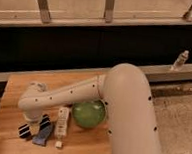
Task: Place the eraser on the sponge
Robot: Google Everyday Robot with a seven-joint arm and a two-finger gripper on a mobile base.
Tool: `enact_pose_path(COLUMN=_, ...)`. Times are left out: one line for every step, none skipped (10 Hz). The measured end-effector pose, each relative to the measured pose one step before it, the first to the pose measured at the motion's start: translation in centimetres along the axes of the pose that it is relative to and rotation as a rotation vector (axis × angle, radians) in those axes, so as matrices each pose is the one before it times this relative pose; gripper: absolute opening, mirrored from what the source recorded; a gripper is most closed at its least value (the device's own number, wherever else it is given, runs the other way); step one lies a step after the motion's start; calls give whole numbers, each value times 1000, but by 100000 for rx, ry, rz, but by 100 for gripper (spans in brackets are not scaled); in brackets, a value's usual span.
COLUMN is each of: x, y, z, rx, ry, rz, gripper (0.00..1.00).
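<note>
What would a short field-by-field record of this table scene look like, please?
gripper: low over the wooden table, just above eraser and sponge
eraser: on table, picture-left of sponge, not on it
sponge: on table, beside white device
white device: between sponge and green bowl
green bowl: picture-right of the device
task: eraser not yet placed

A white arm (88, 93) reaches left across the wooden tabletop (13, 95), its gripper (35, 123) pointing down near the front left corner. The black, white-striped eraser (25, 131) lies at the gripper's tip, just beside the blue-grey sponge (43, 134). Right of the sponge lies a long white remote (62, 123), then a green bowl (88, 114). A small bottle (180, 60) stands on the far ledge.
</note>
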Motion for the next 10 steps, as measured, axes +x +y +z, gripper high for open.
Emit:
enact_pose_path(x=43, y=-3, z=-279, rx=814, ry=-146, rz=-4, gripper=80)
enact_pose_path(x=70, y=115, z=-222, rx=680, ry=-78, rz=147, gripper=80)
enact_pose_path(x=136, y=161, z=-266, rx=806, ry=11, rz=565, gripper=80)
enact_pose_path(x=378, y=389, z=-367, rx=995, ry=44, rz=1167, gripper=80)
enact_pose_path(x=405, y=370, z=-362, rx=1043, ry=210, rz=1179, gripper=80)
enact_pose_path(x=435, y=261, z=-797, rx=2027, ry=628, rz=1296, gripper=80)
enact_pose_path(x=290, y=49, z=-1520, rx=3128, ry=1781, rz=1496, gripper=80)
enact_pose_path(x=36, y=-67, z=-1672, rx=2833, ry=2213, rz=1249, gripper=80)
enact_pose_path(x=357, y=-102, z=-1811, rx=2567, ry=3381, rz=3047, gripper=80)
enact_pose_path(x=930, y=-343, z=-2047, rx=3011, ry=7347, rz=7196, gripper=80)
